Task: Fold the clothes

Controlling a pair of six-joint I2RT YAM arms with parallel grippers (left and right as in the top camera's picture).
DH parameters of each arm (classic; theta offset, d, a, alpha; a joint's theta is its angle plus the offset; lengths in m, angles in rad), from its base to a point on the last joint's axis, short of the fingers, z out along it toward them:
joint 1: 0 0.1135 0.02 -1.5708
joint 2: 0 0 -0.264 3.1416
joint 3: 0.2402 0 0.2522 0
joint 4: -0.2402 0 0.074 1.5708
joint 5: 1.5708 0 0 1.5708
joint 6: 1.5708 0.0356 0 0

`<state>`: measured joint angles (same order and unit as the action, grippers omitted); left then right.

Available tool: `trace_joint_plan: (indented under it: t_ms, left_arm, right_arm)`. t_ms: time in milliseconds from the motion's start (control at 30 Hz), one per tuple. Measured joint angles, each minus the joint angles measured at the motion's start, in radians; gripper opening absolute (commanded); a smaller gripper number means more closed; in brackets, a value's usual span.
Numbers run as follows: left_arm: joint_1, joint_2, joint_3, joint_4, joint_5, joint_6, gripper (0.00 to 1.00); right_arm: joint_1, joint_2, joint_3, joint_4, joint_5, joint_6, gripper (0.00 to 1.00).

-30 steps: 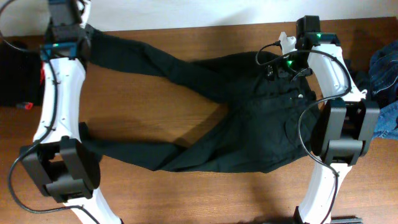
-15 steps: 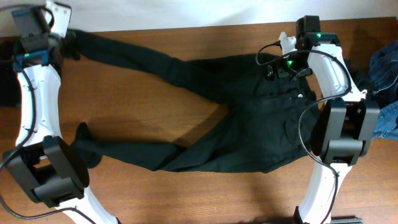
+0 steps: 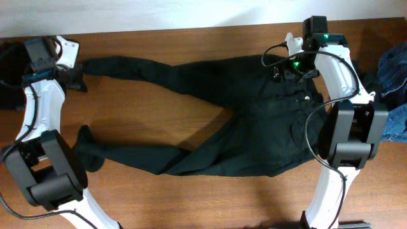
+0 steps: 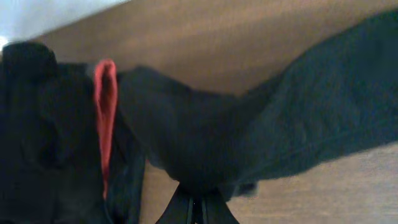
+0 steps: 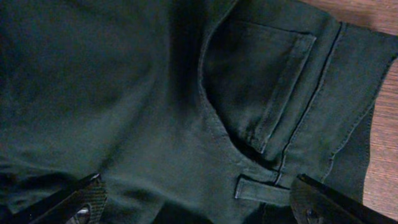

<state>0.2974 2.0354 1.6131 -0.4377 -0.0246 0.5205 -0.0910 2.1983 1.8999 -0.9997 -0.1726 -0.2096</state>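
Black jeans (image 3: pixel 254 127) lie spread on the wooden surface (image 3: pixel 165 108), waist under the right arm, both legs running left. The upper leg is drawn out straight; the lower leg is bunched at its hem.

Left gripper (image 3: pixel 79 74) is at the upper leg's hem, jaws closed tight with a fold of black cloth pinched between them.

Right gripper (image 5: pixel 202 205) is over the waist, jaws spread wide and holding nothing. Cannot tell whether the tips touch the cloth.

The left wrist view alone shows the pinch close up, and a dark bundle with a red strip (image 4: pixel 106 118) just beside the hem.

The right wrist view alone shows a pocket (image 5: pixel 261 81) and a belt loop (image 5: pixel 261 190).

Only the overhead view shows blue denim (image 3: pixel 394 76) heaped at the right edge.
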Motion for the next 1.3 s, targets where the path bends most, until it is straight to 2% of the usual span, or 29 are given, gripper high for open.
trace_joint_plan:
  t_ms: [233, 633, 833, 1000, 1033, 1067, 1100, 1133, 1200, 1233, 1300]
  left_arm:
    - [0.023, 0.001, -0.071, 0.032, -0.029, -0.003, 0.0]
    - [0.082, 0.002, -0.077, 0.034, -0.045, -0.029, 0.0]
    - [0.081, 0.002, -0.078, -0.03, -0.079, -0.071, 0.0]
    - [0.08, 0.002, -0.078, -0.086, -0.166, -0.152, 0.01]
    - [0.08, 0.002, -0.078, -0.093, -0.178, -0.165, 0.06]
    - [0.08, 0.002, -0.078, -0.097, -0.188, -0.174, 0.18]
    - [0.08, 0.002, -0.078, -0.101, -0.197, -0.183, 0.47]
    - [0.08, 0.002, -0.078, -0.102, -0.205, -0.199, 0.68]
    - [0.08, 0.0, -0.078, -0.102, -0.218, -0.223, 0.95]
    - [0.08, -0.004, -0.078, -0.102, -0.222, -0.242, 0.99]
    - [0.081, -0.02, -0.08, -0.101, -0.227, -0.277, 0.99]
  right_arm:
    - [0.0, 0.0, 0.0, 0.0, 0.0, 0.0, 0.99]
    - [0.0, 0.0, 0.0, 0.0, 0.0, 0.0, 0.98]
    - [0.0, 0.0, 0.0, 0.0, 0.0, 0.0, 0.99]
    - [0.0, 0.0, 0.0, 0.0, 0.0, 0.0, 0.99]
    - [0.0, 0.0, 0.0, 0.0, 0.0, 0.0, 0.99]
    - [0.0, 0.0, 0.0, 0.0, 0.0, 0.0, 0.99]
    - [0.0, 0.0, 0.0, 0.0, 0.0, 0.0, 0.99]
    - [0.0, 0.0, 0.0, 0.0, 0.0, -0.001, 0.99]
    - [0.0, 0.0, 0.0, 0.0, 0.0, 0.0, 0.99]
    - [0.0, 0.0, 0.0, 0.0, 0.0, 0.0, 0.99]
    - [0.0, 0.0, 0.0, 0.0, 0.0, 0.0, 0.99]
